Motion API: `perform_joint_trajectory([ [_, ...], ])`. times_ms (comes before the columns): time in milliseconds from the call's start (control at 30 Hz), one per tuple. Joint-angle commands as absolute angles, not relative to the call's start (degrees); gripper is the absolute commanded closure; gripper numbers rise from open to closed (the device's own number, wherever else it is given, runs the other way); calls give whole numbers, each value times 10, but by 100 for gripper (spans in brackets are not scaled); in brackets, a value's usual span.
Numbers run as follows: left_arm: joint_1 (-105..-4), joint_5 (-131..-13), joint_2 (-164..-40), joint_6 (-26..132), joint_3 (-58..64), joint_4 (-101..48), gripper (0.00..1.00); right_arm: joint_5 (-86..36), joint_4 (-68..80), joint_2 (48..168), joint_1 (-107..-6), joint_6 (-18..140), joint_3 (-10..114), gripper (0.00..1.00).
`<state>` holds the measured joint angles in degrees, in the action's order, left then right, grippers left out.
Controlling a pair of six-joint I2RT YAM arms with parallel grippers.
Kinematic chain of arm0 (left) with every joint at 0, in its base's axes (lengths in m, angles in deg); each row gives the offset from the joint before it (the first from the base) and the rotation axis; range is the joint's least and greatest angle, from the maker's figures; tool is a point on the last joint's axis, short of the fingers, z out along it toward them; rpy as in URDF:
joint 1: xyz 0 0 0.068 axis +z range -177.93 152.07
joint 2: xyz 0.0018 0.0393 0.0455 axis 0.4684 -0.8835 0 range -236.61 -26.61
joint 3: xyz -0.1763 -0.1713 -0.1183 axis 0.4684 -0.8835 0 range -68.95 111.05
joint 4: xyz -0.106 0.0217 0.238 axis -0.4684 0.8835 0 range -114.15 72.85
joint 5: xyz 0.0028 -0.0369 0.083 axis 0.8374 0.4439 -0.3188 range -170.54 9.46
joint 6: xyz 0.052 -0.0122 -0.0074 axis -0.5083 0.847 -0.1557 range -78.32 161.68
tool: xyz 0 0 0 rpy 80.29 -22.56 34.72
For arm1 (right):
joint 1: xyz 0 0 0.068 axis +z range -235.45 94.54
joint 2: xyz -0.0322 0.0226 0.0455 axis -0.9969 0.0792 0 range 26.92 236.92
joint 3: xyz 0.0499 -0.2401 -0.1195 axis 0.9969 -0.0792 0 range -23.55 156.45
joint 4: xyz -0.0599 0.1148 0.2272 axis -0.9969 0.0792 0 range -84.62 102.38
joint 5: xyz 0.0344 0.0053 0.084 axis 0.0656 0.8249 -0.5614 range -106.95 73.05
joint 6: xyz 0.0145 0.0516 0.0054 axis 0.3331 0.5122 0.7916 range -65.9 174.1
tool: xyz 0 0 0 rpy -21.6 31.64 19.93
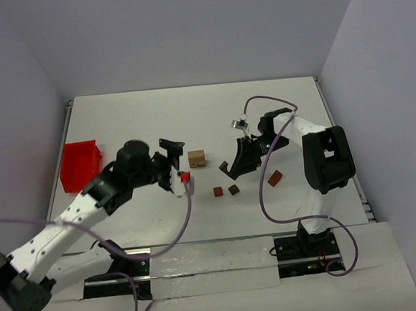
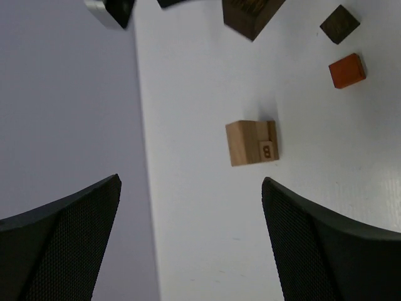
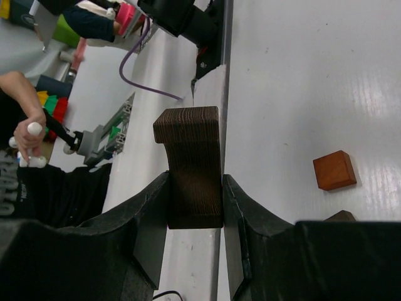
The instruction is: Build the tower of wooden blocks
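Right gripper (image 3: pixel 194 188) is clenching a dark brown notched block (image 3: pixel 190 166) by its narrow stem, leaving the wider head free, probably for setting it down. Left gripper (image 2: pixel 191 183) is hanging spread and empty, pointing toward the light tan block (image 2: pixel 250 142), the likely tower base. That block is lying mid-table (image 1: pixel 154 116), near a reddish-brown cube (image 2: pixel 346 70) and a dark cube (image 2: pixel 339 24).

Two reddish-brown blocks (image 1: pixel 217 191) (image 1: pixel 275 179), two dark-brown blocks (image 1: pixel 233 189) (image 3: pixel 191 169), one tan cluster (image 1: pixel 196 158); one bin (image 1: pixel 69 173)
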<state>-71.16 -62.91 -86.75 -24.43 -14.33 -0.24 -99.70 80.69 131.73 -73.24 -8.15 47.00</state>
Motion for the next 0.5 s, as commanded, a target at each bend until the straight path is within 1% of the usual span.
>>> perform_joint_trajectory([
  [0, -769, -655, -758, -402, -319, -265, 1, -1058, 883, 1317, -719, -90, 454, 100],
  [33, -781, -659, -749, -421, -340, -285, 1, -1057, 883, 1316, -711, -90, 449, 100],
  [100, -810, -665, -723, -459, -392, -326, 6, -1057, 883, 1316, -696, -88, 441, 100],
  [167, -829, -663, -714, -473, -417, -342, 9, -1060, 883, 1320, -680, -83, 443, 100],
  [267, -847, -655, -708, -484, -429, -356, 9, -1061, 883, 1327, -655, -71, 453, 100],
  [467, -870, -587, -677, -563, -497, -399, 7, -1062, 882, 1333, -607, -52, 470, 100],
])
